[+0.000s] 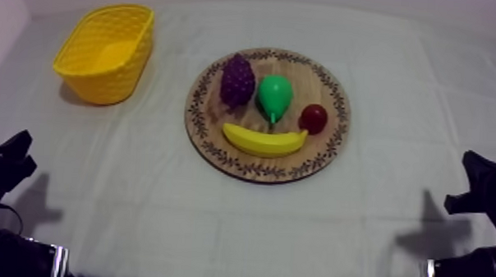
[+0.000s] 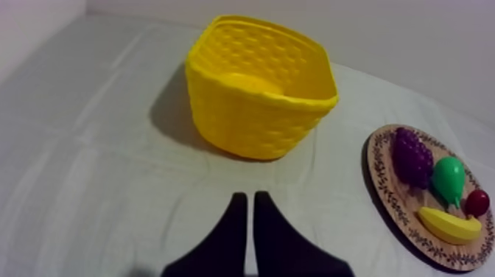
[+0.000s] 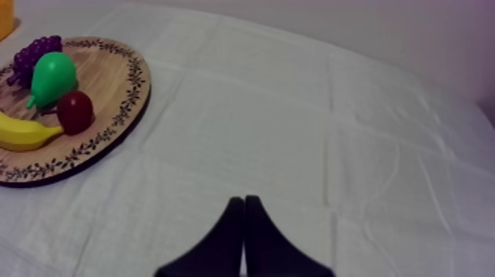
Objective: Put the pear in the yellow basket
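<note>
Left gripper (image 2: 249, 197) closed, bare cloth (image 2: 110, 169), pear (image 1: 275, 95) on board (image 1: 208, 123)

top: we look aslant down on the whole bench (image 1: 377, 239) | left wrist: low, toward yellow basket (image 2: 250, 121) | right wrist: low, toward far edge | all share wooden board (image 1: 306, 81)

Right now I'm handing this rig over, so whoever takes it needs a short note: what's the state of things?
Hands: left hand and right hand are both shut on nothing, low at their own sides.
Things: pear lies on the board, between grapes and red fruit, banana in front. The basket stands left of the board.
Done: nothing; the pear is untouched.
Left: grasp pear, carry it over, release into basket.
</note>
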### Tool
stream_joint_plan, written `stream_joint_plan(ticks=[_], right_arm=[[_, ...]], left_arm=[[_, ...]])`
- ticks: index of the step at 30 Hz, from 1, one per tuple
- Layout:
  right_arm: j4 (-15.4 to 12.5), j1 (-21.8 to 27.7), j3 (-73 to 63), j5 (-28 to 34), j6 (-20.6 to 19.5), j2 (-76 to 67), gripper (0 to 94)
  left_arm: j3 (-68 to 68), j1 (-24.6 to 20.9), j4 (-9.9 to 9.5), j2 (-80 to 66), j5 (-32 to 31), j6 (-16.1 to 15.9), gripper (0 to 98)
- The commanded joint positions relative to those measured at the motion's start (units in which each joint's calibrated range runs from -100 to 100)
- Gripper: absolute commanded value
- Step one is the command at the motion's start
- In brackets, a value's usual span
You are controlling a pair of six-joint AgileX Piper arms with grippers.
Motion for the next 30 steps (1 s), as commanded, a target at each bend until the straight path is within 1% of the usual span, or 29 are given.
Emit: stream_joint_plan(ticks=[1,7,12,13,15,17,19,22,30], right_arm=[[-0.02,-0.01,0.04,0.00,-0.02,0.01,0.3],[-0.02,-0.01,0.04,0.00,-0.02,0.01,0.3],[-0.02,-0.01,0.04,0.00,0.00,0.01,0.3],[-0.02,-0.01,0.04,0.00,0.01,0.01,0.3],[-0.02,-0.01,0.04,0.00,0.01,0.01,0.3],[-0.02,-0.01,0.04,0.00,-0.01,0.01,0.3],[-0.02,-0.01,0.04,0.00,-0.01,0.01,0.3],[-0.02,-0.01,0.04,0.00,0.00,0.01,0.3],[-0.02,-0.01,0.04,0.00,-0.02,0.01,0.3]], left_arm=[[-0.07,0.03,0.03,-0.04,0.15,-0.01,2.6],[-0.22,0.10,0.09,0.09,0.57,0.35,3.5],[-3.30,0.95,0.73,5.86,-3.25,-0.59,5.8],[-5.12,1.37,0.55,7.74,-3.75,-0.74,6.1],[-10.07,2.37,-0.67,12.17,-4.34,-0.22,6.5],[-16.33,3.11,-1.43,17.53,-4.26,0.00,6.8],[-23.39,3.97,-1.81,23.23,-3.48,0.12,7.1],[-34.13,5.93,-2.07,31.51,-0.72,1.03,7.5],[-57.66,14.34,-2.67,49.69,8.12,5.57,7.6]])
